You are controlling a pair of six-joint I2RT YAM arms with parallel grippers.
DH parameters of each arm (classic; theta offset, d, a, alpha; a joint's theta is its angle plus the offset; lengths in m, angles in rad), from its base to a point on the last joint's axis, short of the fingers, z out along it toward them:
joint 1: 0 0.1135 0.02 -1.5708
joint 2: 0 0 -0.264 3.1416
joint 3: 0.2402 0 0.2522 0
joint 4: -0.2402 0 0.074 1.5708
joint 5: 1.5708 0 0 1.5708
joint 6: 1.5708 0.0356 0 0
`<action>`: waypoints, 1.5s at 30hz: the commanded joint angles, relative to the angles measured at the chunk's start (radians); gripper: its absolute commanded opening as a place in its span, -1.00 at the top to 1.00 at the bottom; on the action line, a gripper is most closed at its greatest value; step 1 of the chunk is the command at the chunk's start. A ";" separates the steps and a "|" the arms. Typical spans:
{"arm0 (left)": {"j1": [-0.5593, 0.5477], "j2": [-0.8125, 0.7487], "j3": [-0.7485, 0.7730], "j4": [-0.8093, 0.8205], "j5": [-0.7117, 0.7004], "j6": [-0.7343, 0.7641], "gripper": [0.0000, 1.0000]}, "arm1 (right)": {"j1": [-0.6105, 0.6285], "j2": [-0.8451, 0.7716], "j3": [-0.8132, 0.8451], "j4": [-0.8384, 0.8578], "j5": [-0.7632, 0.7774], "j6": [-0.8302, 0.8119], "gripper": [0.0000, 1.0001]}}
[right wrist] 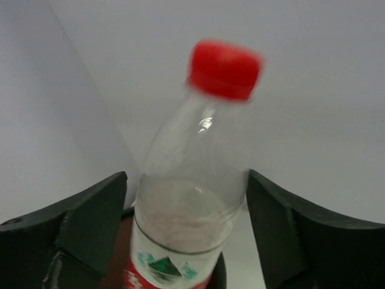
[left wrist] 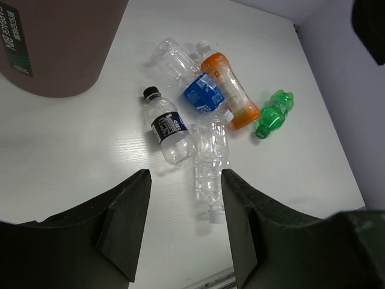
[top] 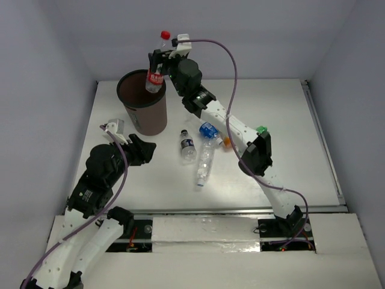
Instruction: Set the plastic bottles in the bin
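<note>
The red-labelled, red-capped bottle [top: 156, 67] stands nearly upright over the dark brown bin [top: 148, 117], its base inside the rim. It sits between the fingers of my right gripper [top: 157, 60]. In the right wrist view the bottle [right wrist: 198, 205] is blurred, and a thin gap shows on each side between it and the open gripper [right wrist: 186, 180]. My left gripper [top: 142, 150] is open and empty above the table, near the bin. The dark-labelled [left wrist: 169, 126], plain clear [left wrist: 210, 162], blue-labelled [left wrist: 203, 96], orange [left wrist: 231, 90] and green [left wrist: 274, 113] bottles lie on the table ahead of it [left wrist: 185, 174].
The bottles lie in a cluster right of the bin [left wrist: 54, 48], under the right arm's forearm [top: 231, 123]. The green bottle [top: 261, 129] shows beside the right arm's elbow. White walls close in the table at the back and both sides.
</note>
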 commanded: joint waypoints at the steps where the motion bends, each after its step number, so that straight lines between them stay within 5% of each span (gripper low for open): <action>1: -0.003 0.008 0.025 0.027 -0.015 0.008 0.05 | 0.010 -0.006 0.016 0.030 -0.044 -0.012 -0.76; 9: -0.003 0.095 0.002 0.124 0.071 -0.012 0.01 | 0.010 -0.181 -0.019 0.050 -0.067 0.014 -0.92; 13: -0.038 0.195 -0.007 0.236 0.088 -0.056 0.02 | 0.010 -0.442 -0.316 0.139 -0.069 0.028 -0.89; 16: -0.153 0.295 0.006 0.315 0.010 -0.093 0.03 | 0.010 -0.705 -0.675 0.231 -0.037 0.036 -0.34; 17: -0.196 0.331 0.017 0.341 -0.054 -0.098 0.03 | 0.010 -0.775 -0.852 0.261 -0.003 0.043 0.22; 20: -0.351 0.509 0.086 0.365 -0.168 -0.089 0.04 | 0.010 -1.026 -1.080 0.245 0.035 0.083 0.50; 25: -0.484 0.811 0.210 0.377 -0.263 -0.030 0.03 | 0.010 -1.346 -1.466 0.144 0.106 0.218 0.29; 29: -0.532 0.965 0.289 0.340 -0.351 0.010 -0.16 | 0.010 -1.535 -1.599 0.006 0.124 0.289 -0.28; 32: -0.541 1.054 0.324 0.325 -0.368 0.028 -0.30 | 0.010 -1.662 -1.685 -0.060 0.097 0.319 -0.53; 45: -0.550 1.331 0.442 0.302 -0.500 0.088 -0.45 | 0.010 -1.837 -1.786 -0.185 0.026 0.368 -0.62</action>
